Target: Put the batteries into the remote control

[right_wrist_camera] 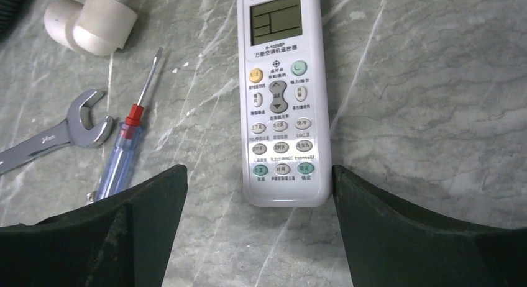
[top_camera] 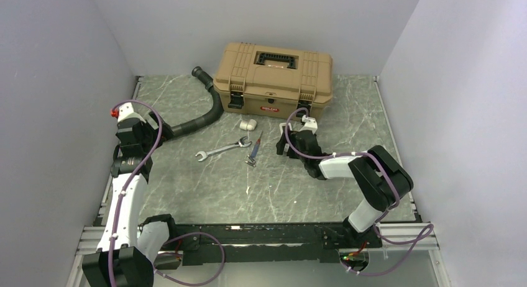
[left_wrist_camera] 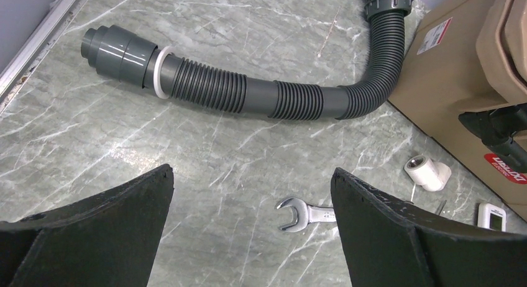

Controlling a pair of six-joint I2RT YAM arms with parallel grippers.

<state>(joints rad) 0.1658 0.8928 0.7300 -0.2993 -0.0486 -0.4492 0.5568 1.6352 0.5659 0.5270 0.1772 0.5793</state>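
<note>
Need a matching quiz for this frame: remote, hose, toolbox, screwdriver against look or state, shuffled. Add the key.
Things:
1. remote control
2. hose
3. toolbox
4. screwdriver

Look or state:
A. dark, ribbed, curved
B. clear blue handle, red collar
C. tan, lid shut
D. white, buttons facing up

Pairs: 1-D, 2-A, 3-C, 4-B

A tan toolbox (top_camera: pixel 272 79) sits closed at the back of the marble table (top_camera: pixel 298 194), a black ribbed hose (top_camera: pixel 208 113) curving off its left. In front lie a white fitting (top_camera: pixel 248 123), a wrench (top_camera: pixel 219 150) and a screwdriver (top_camera: pixel 255 149); the right gripper (top_camera: pixel 291 143) hangs just beside them, the left gripper (top_camera: pixel 154 129) by the hose
</note>
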